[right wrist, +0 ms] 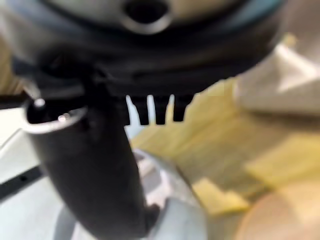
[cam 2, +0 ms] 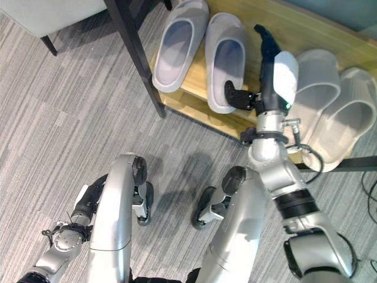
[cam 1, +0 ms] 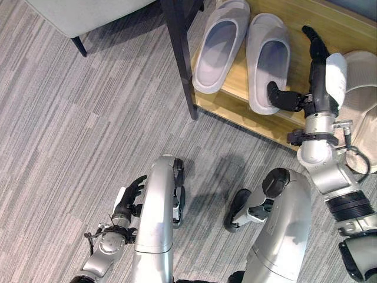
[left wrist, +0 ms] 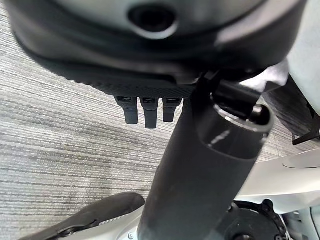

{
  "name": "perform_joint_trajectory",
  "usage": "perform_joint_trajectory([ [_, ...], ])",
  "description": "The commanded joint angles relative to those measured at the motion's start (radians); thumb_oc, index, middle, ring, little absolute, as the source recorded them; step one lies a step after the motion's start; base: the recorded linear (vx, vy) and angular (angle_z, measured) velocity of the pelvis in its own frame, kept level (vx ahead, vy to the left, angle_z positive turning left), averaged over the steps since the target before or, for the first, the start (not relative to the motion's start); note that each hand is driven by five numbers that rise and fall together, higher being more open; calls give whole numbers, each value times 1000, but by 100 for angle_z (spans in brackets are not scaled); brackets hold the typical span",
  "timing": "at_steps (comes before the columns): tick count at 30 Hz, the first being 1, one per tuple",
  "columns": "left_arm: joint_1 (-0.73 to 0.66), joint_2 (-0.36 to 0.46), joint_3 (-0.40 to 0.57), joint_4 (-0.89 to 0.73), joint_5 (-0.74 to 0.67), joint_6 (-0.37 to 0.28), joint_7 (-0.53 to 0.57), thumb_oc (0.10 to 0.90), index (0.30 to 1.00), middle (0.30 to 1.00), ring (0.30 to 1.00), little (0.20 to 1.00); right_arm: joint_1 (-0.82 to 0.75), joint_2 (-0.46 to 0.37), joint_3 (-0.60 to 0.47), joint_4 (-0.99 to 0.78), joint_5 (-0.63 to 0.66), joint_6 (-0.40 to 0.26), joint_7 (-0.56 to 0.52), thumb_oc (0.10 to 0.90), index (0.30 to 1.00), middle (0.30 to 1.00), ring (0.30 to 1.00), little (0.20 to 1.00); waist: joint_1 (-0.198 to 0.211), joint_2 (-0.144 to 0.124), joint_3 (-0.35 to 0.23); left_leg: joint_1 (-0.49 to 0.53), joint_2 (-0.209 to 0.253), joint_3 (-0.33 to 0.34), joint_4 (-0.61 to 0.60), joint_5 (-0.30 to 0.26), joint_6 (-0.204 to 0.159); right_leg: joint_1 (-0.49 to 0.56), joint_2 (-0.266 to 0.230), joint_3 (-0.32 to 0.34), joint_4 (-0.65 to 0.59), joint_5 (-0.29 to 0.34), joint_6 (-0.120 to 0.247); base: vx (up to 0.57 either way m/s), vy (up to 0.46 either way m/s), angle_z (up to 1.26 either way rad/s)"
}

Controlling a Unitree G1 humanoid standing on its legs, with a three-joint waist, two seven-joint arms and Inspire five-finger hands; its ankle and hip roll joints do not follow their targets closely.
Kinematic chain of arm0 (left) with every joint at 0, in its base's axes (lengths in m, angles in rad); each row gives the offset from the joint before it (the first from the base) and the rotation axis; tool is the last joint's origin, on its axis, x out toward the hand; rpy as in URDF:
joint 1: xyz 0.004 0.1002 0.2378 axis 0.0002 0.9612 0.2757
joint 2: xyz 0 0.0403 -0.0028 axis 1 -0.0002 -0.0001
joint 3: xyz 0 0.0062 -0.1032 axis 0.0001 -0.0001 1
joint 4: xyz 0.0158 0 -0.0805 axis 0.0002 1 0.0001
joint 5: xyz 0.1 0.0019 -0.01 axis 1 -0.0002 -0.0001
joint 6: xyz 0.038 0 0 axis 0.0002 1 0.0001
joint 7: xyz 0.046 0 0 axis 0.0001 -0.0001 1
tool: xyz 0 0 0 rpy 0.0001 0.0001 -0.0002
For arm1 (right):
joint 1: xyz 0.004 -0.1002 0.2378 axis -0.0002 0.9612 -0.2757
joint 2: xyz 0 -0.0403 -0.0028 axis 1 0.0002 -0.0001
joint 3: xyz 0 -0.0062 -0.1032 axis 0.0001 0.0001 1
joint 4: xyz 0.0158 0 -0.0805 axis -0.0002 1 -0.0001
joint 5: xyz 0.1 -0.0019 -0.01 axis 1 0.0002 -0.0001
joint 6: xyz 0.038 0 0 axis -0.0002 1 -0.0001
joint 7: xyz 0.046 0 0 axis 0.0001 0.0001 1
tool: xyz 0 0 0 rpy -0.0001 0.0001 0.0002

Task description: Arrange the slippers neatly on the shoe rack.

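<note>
The left hand [cam 1: 128,199] is seen low over the carpet [cam 1: 70,118], fingers relaxed, idle. Farther out, the right hand [cam 2: 272,71] is stretched flat, thumb touching the grey slippers' [cam 2: 203,50] heel on the shoe rack [cam 2: 306,35]. Nudging is judged underway; squaring the pair is called for.

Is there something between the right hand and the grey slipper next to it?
Nothing visible. The right hand is over the rack, beside the grey slipper; its thumb reaches that slipper's heel end. The beige slippers lie on the hand's other side.
</note>
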Motion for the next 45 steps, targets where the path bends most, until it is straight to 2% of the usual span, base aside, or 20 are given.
perform_joint_trajectory([
  [1, -61, -24, -29, -50, 26, -49, 43, 800, 900, 900, 900, 900, -60, -8, -19, -108, 66, -114, -35, 800, 900, 900, 900, 900, 36, -31, -40, -43, 50, 26, -42, 14, -80, 76, 18, 57, 133, -18, -29, 0, 0, 0],
  [7, -79, -28, -36, -40, 28, -46, 58, 800, 900, 900, 900, 900, -75, 78, 32, -111, 104, -121, -12, 800, 900, 900, 900, 900, 40, -31, -40, -43, 51, 27, -41, 14, -80, 76, 18, 56, 132, -20, -33, 0, 0, 0],
  [14, -90, -29, -51, -32, 31, -50, 66, 800, 900, 900, 900, 900, -128, 130, 85, -95, 67, -105, -12, 800, 900, 900, 900, 900, 46, -30, -40, -43, 49, 28, -40, 15, -80, 76, 18, 57, 132, -18, -33, 0, 0, 0],
  [23, -71, -27, -47, -37, 29, -62, 68, 800, 900, 900, 900, 900, -140, 102, 57, -92, -39, -78, -47, 800, 900, 900, 900, 900, 48, -32, -40, -43, 47, 31, -40, 16, -84, 76, 15, 63, 136, -14, -30, 0, 0, 0],
  [26, -72, -23, -57, -36, 26, -69, 65, 800, 900, 900, 900, 900, -194, 88, 62, -40, -64, -66, -68, 800, 900, 900, 900, 900, 56, -29, -40, -43, 46, 29, -37, 18, -87, 77, 14, 61, 137, -11, -28, 0, 0, 0],
  [39, -98, -12, -88, -22, 9, -82, 65, 800, 900, 900, 900, 900, -375, 135, 126, 180, -12, -49, -116, 800, 900, 900, 900, 900, 75, -13, -40, -43, 46, 24, -37, 26, -96, 77, 15, 57, 145, -9, -28, 0, 0, 0],
  [45, -94, -16, -81, -17, 14, -79, 64, 800, 900, 900, 900, 900, -367, 120, 117, 149, -9, -56, -115, 800, 900, 900, 900, 900, 70, -17, -40, -43, 44, 25, -44, 30, -100, 77, 11, 60, 145, -5, -27, 0, 0, 0],
])
